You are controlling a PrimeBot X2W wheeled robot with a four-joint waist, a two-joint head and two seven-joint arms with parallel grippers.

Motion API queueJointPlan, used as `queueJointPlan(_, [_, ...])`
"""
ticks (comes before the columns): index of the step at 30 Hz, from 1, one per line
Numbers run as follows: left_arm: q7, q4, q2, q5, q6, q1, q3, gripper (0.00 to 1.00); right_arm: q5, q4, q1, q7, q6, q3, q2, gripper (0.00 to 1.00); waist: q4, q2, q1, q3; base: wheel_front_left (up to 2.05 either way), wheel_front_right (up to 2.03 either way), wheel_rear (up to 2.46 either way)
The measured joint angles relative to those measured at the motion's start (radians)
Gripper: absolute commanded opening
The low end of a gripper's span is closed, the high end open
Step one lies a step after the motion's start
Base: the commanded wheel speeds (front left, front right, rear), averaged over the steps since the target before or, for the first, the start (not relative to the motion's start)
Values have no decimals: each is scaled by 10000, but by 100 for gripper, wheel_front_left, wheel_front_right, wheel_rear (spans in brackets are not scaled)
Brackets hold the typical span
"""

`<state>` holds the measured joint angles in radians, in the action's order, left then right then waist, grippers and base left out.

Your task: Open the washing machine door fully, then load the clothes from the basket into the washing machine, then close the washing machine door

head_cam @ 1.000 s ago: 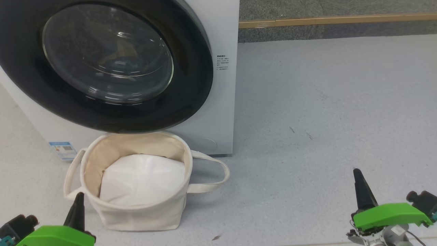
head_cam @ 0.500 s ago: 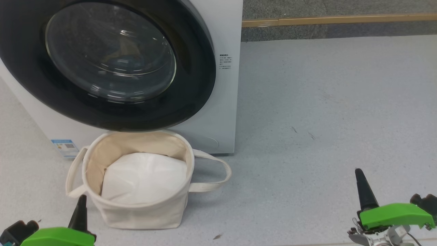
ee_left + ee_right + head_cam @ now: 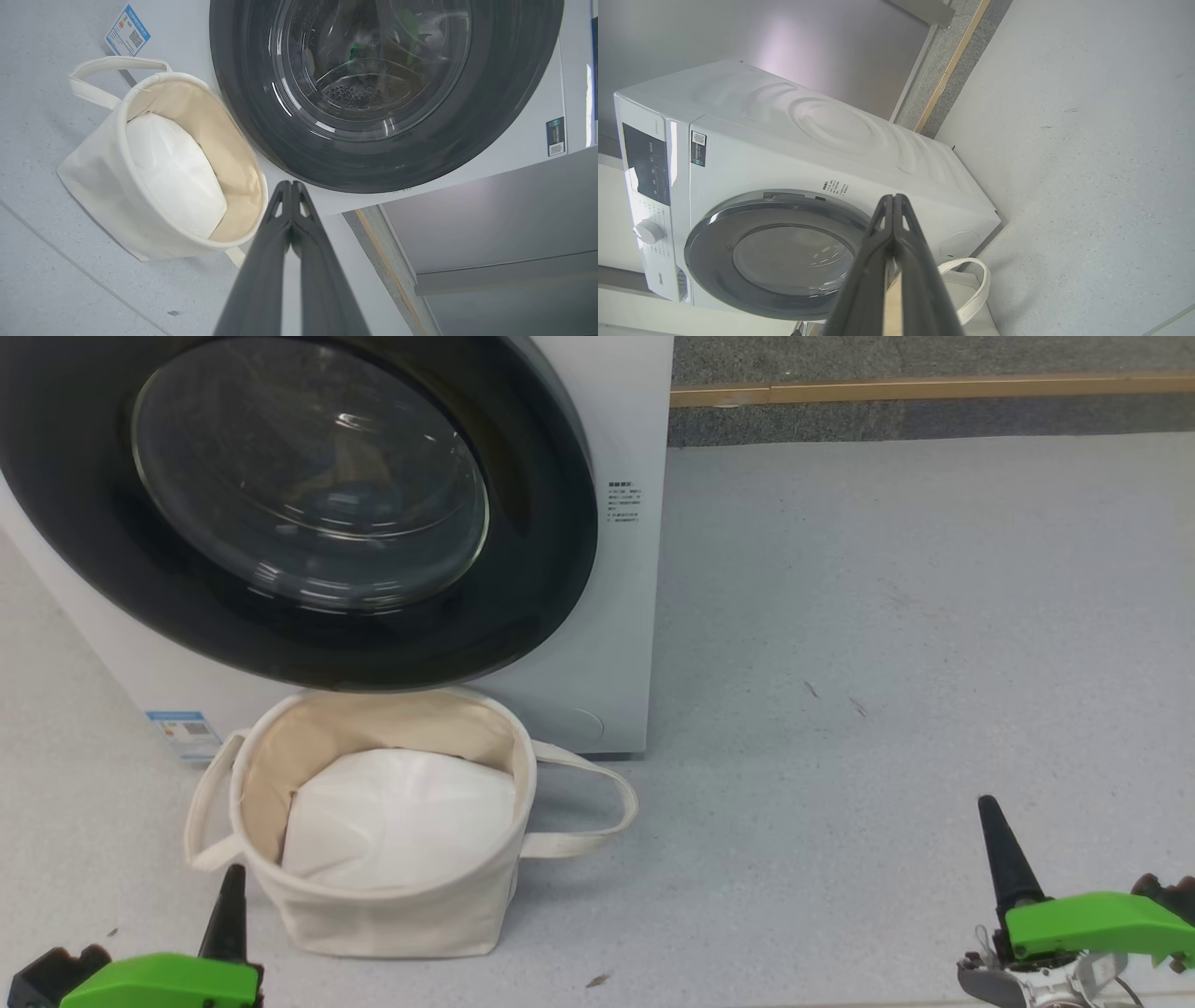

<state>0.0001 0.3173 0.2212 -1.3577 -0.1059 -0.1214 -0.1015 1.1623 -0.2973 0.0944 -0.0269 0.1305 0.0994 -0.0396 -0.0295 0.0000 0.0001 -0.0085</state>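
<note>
Standing near left gripper (image 3: 230,879): basket (image 3: 392,922)

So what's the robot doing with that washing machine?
Nothing is being handled right now. The washing machine door is shut, and the basket in front of it holds just a white pad. The robot's left end effector and right end effector are both shut and empty, hanging low and touching nothing.
</note>
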Motion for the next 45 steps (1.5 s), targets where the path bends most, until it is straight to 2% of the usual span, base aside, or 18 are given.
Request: queueJointPlan(45, [1018,-349,-1714,-2523,-176,399,1701,0,4412,157,-12,-786,0,330,-4,0,296,0,0,116,0,0,0])
